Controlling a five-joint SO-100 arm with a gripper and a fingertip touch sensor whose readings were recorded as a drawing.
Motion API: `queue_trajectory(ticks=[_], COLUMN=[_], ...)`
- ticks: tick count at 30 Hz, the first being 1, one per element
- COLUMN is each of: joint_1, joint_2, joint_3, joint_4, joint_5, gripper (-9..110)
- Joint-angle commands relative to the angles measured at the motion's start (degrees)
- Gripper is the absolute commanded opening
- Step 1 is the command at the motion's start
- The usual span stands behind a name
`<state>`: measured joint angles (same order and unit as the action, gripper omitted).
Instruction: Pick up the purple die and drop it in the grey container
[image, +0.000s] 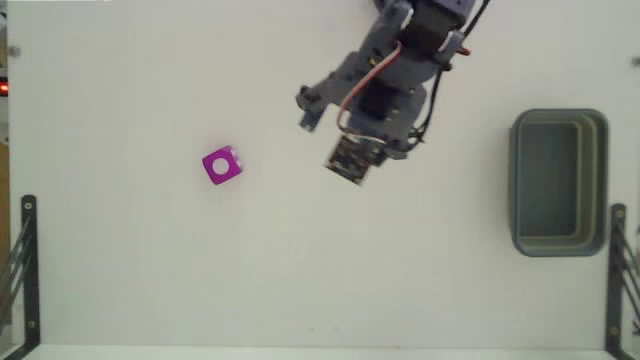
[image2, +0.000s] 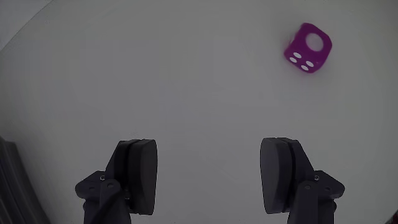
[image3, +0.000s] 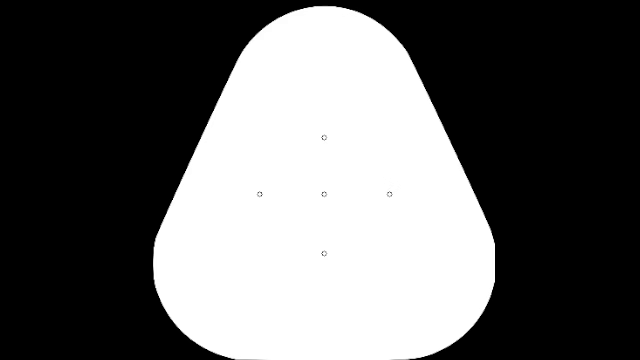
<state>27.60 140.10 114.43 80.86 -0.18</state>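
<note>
The purple die (image: 222, 165) sits alone on the white counter (image: 150, 280), left of centre in the fixed view; the grey container (image: 559, 238) is by the right edge. The jaws stand wide apart, empty. Centre the die between them before descending.

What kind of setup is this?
Likely a bare tabletop robot test rig: a plain white table holding only a purple die and a grey container, with black brackets at the edges.
</note>
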Motion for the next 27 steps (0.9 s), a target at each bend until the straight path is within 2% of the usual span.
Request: queue_trajectory(ticks=[1,15,27], joint_1=[3.4,12.3,13.6], joint_2=[2.0,2.0,2.0], joint_3=[0.1,0.1,0.1], joint_4=[1.1,1.1,1.1], joint_5=[0.2,0.2,0.2], gripper=[110,110,110])
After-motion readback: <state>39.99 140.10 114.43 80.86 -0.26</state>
